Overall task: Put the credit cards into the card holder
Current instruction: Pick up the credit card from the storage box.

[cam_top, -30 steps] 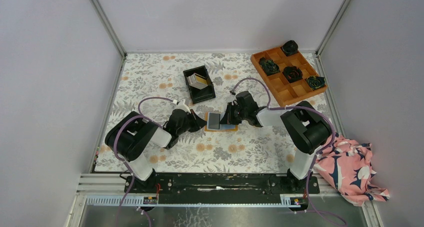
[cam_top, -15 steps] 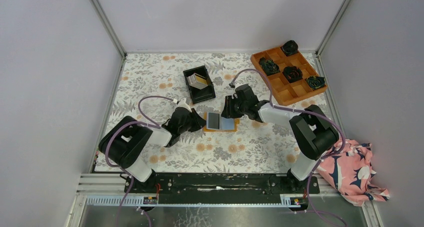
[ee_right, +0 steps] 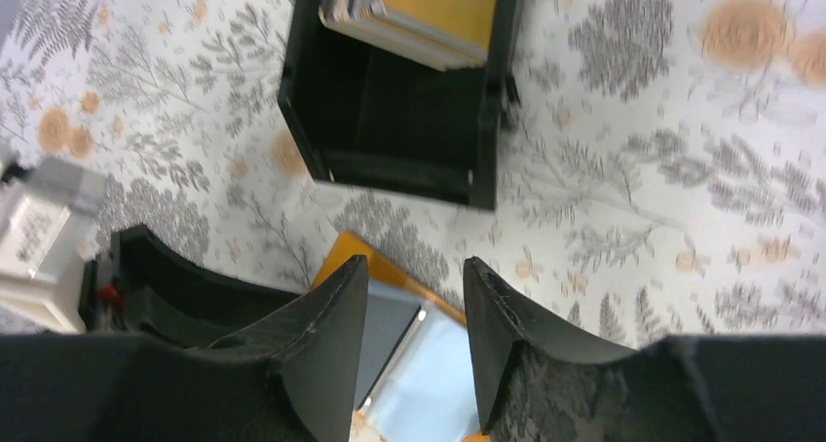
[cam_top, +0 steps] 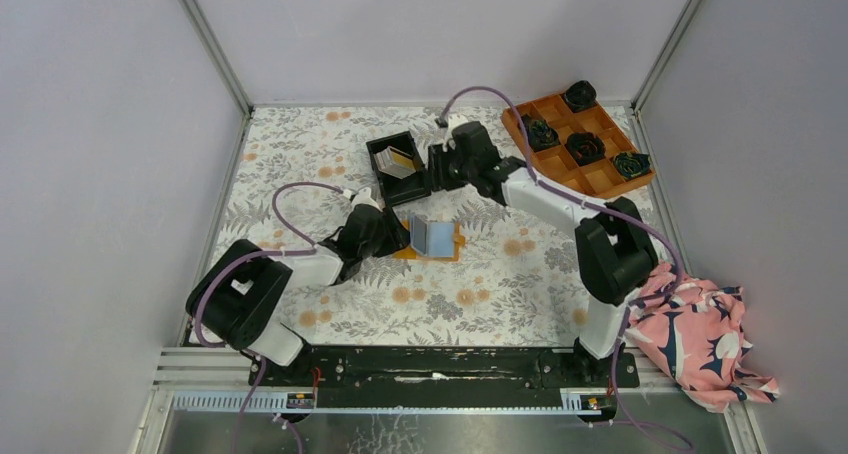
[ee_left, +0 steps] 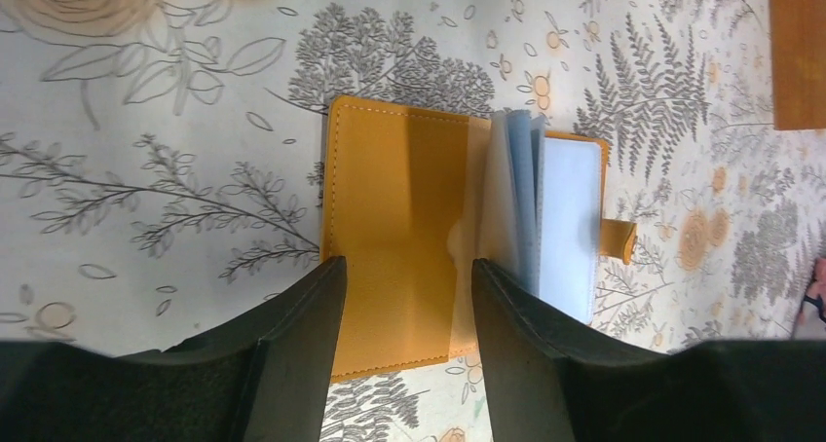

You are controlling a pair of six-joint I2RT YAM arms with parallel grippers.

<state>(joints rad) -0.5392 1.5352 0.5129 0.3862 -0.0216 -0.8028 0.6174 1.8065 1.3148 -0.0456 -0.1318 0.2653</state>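
The card holder (cam_top: 436,238) lies open on the floral cloth, orange-tan outside, its pale blue pages (ee_left: 534,203) partly standing up. A dark grey card (ee_right: 388,327) sits in its inner face. More credit cards (cam_top: 398,162) lean in the black bin (cam_top: 408,196). My left gripper (ee_left: 406,301) is open, its fingers either side of the holder's orange flap (ee_left: 394,218) without pinching it; from above the left gripper (cam_top: 398,236) is at the holder's left edge. My right gripper (ee_right: 414,288) is open and empty, hovering between bin and holder; from above the right gripper (cam_top: 437,172) is beside the bin's right wall.
An orange compartment tray (cam_top: 577,174) with dark rosettes stands at the back right. A pink patterned cloth (cam_top: 700,334) lies off the table's right front corner. Grey walls close in the table on three sides.
Both grippers have opened. The right arm has drawn back from the card holder toward the black bin. The holder's pages have sprung up and it has shifted slightly.
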